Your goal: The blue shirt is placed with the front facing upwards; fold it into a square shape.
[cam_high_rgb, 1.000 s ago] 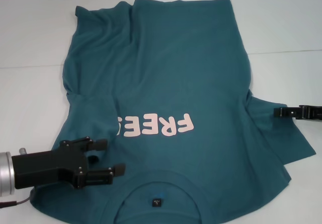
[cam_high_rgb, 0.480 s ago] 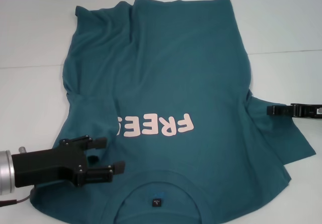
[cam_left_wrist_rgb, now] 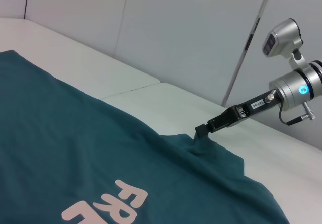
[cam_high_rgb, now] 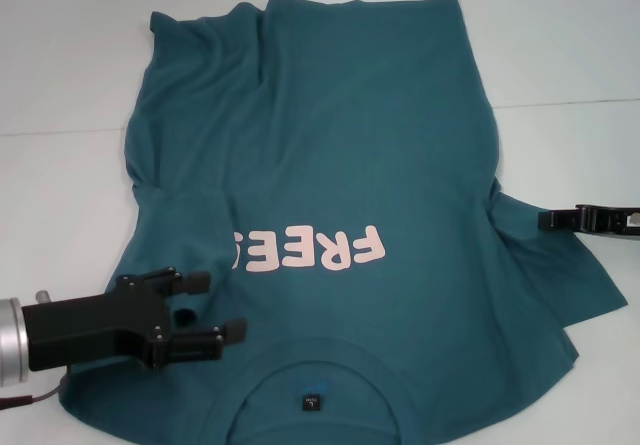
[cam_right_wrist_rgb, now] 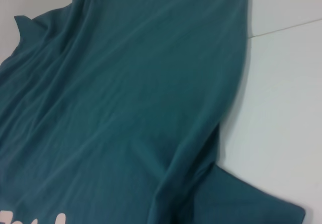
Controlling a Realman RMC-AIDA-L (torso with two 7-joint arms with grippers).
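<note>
Your blue shirt (cam_high_rgb: 330, 205) lies flat on the white counter (cam_high_rgb: 60, 85), print side up, neck label nearest the robot, hem at the far end. The "FREE!" print (cam_high_rgb: 310, 250) reads upside-down from the head cam & makes a handy landmark. One side is already doubled in over the letters, hiding the last one, so prob. the fold is partway started; no square yet.

Left gripper (cam_high_rgb: 215, 310) sits just robot-side of the print, on the folded-in side, well above the cloth near the shoulder. Jaws are apart w/ nothing between them, likely set to pinch that shoulder layer.

Right gripper (cam_high_rgb: 548, 221) is off the opposite end of the print, tip at the armpit crease where the sleeve (cam_high_rgb: 560, 275) spreads outward. From the left wrist cam (cam_left_wrist_rgb: 202, 130) the tip touches the cloth, but can't tell how far the jaws are open or if it's actually pinching fabric. Prob. placed there to take that sleeve inward.
</note>
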